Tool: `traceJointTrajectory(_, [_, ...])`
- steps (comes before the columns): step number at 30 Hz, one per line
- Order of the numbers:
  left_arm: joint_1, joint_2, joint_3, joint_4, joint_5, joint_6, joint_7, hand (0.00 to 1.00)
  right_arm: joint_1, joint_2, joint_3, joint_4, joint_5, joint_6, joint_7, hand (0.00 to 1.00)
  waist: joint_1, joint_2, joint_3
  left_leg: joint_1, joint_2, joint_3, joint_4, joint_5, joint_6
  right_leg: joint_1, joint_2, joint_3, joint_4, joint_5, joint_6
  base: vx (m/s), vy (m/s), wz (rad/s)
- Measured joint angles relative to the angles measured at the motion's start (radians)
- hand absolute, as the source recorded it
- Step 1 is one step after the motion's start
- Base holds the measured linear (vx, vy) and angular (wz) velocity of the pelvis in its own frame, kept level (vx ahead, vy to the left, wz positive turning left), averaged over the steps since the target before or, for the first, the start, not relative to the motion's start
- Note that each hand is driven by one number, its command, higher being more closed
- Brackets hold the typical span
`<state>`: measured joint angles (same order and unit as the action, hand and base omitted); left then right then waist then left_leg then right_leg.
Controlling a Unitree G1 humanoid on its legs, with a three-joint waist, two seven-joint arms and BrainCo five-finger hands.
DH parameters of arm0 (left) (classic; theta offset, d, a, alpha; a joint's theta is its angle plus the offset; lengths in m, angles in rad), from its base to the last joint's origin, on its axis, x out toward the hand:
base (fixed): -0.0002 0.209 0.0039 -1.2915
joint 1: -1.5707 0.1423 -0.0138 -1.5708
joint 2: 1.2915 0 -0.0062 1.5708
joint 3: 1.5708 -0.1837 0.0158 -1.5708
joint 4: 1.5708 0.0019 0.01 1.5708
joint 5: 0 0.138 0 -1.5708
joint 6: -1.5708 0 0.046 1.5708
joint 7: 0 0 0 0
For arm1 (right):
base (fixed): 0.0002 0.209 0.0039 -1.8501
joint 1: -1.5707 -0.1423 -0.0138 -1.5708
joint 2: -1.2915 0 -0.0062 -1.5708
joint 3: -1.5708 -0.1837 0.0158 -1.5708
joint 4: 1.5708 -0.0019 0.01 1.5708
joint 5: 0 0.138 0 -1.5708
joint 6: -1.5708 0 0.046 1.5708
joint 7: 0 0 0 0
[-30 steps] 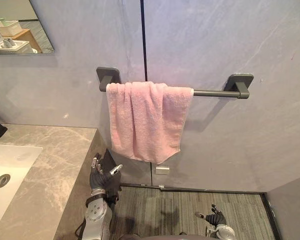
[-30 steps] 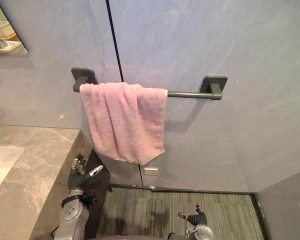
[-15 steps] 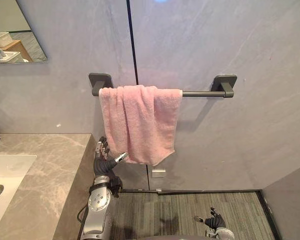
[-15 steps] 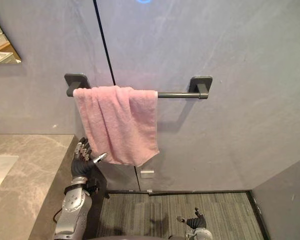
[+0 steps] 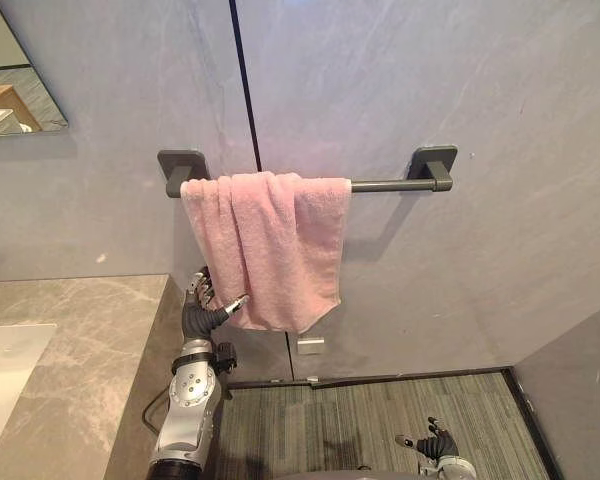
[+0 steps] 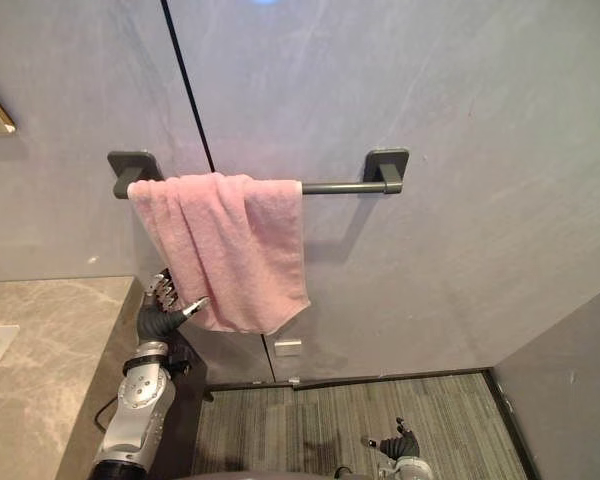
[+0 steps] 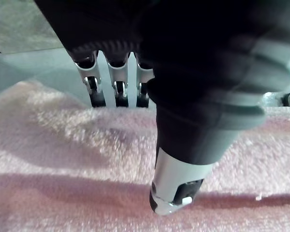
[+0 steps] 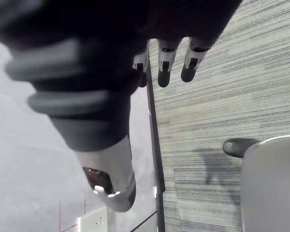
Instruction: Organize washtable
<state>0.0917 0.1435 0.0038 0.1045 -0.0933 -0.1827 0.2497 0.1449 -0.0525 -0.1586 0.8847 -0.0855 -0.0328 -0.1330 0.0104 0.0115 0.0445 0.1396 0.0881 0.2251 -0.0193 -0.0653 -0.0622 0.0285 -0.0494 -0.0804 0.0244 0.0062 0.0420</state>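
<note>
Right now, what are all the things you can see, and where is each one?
towel: one, pink, draped over the rail's left part.
rail: one, dark grey, fixed to the wall.
wall: one, grey, behind everything.
mirror: one, its corner at the upper left.
counter: one, grey-brown marble, lower left.
sink: one, white, in the counter.
wall plate: one, white, below the towel.
floor: grey, striped, at the bottom.
left hand: silver and dark, open, at the towel's lower left edge.
right hand: open, low above the floor.
</note>
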Motion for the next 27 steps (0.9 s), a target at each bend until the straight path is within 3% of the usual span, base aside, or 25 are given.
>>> traceJointTrajectory(15, [-0.004,0.023,0.01,0.036,0.0,0.0,-0.007,1.0,-0.022,-0.022,0.017,-0.032,0.001,-0.001,0.001,0.0,-0.005,-0.006,-0.003,-0.001,-0.004,-0.004,-0.013,0.0,0.0,0.005,0.001,0.001,-0.026,0.008,0.001,0.0,0.0,0.0])
traceJointTrajectory(19, [-0.004,0.024,0.024,0.036,0.0,0.0,-0.007,1.0,-0.022,-0.028,0.057,-0.223,0.001,-0.012,0.001,0.0,-0.024,-0.011,-0.002,-0.002,-0.005,-0.004,-0.013,0.0,0.001,0.003,0.001,0.004,-0.026,0.009,0.0,-0.01,-0.002,0.0])
traceJointTrajectory(27, [-0.004,0.024,0.038,0.005,0.0,0.0,-0.004,1.0,-0.021,-0.036,0.085,-0.539,0.002,-0.05,0.002,0.0,-0.024,-0.016,0.007,-0.017,-0.003,-0.002,-0.002,-0.002,0.003,-0.024,0.004,0.031,-0.011,0.009,0.0,-0.02,-0.005,-0.07])
